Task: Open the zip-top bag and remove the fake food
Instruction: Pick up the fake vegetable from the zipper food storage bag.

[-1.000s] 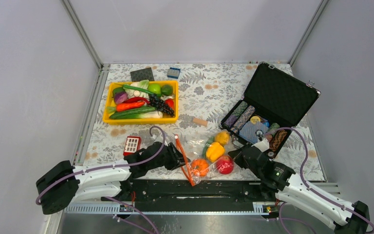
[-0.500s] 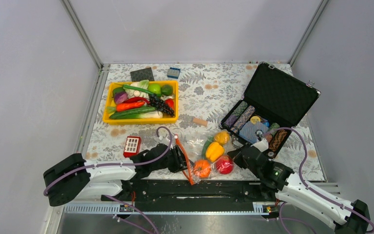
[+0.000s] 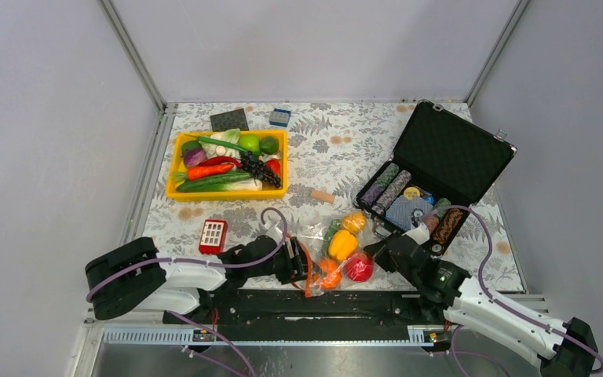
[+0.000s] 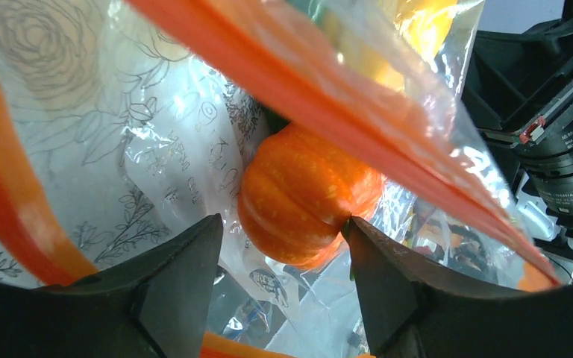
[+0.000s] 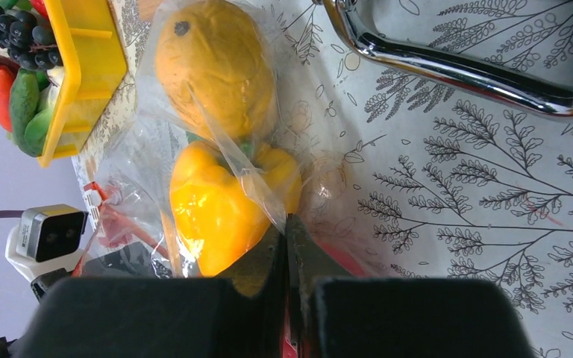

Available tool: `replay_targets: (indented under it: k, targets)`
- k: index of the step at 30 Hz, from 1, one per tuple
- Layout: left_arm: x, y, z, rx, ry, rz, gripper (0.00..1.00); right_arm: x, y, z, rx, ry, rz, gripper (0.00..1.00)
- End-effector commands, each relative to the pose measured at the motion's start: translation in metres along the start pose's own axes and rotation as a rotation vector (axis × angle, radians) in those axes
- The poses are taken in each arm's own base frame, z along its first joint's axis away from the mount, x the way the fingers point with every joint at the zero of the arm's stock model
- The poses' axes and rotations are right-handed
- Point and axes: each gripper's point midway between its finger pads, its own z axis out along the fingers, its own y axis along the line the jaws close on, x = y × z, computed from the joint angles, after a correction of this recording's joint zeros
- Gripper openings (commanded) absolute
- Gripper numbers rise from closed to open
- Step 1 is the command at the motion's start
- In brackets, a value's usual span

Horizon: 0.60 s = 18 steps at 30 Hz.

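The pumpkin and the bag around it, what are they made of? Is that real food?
The pumpkin looks like moulded hard plastic: glossy orange skin with even ribs and bright highlights, so likely fake. The zip-top bag looks like thin clear plastic film: crinkled, see-through, catching glare.

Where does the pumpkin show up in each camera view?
Top external: pumpkin near the front edge, in the bag, left of the apple.
Left wrist: centre, between the left pincer's fingers.
Right wrist: not clearly in it.
Shared landmark: the bag's clear plastic.
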Motion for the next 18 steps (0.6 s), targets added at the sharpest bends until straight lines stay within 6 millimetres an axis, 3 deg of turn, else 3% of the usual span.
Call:
replay_targets:
  k: [1, 18]
  targets:
    - [0.008, -0.017, 0.003, 0.088, 0.030, 0.027, 0.65, 0.007, -0.006, 0.003, 0.014, 0.029, 0.008, 0.00]
    - [0.016, -0.047, 0.004, 0.207, 0.044, 0.051, 0.71, 0.022, -0.012, 0.010, 0.051, 0.092, -0.018, 0.00]
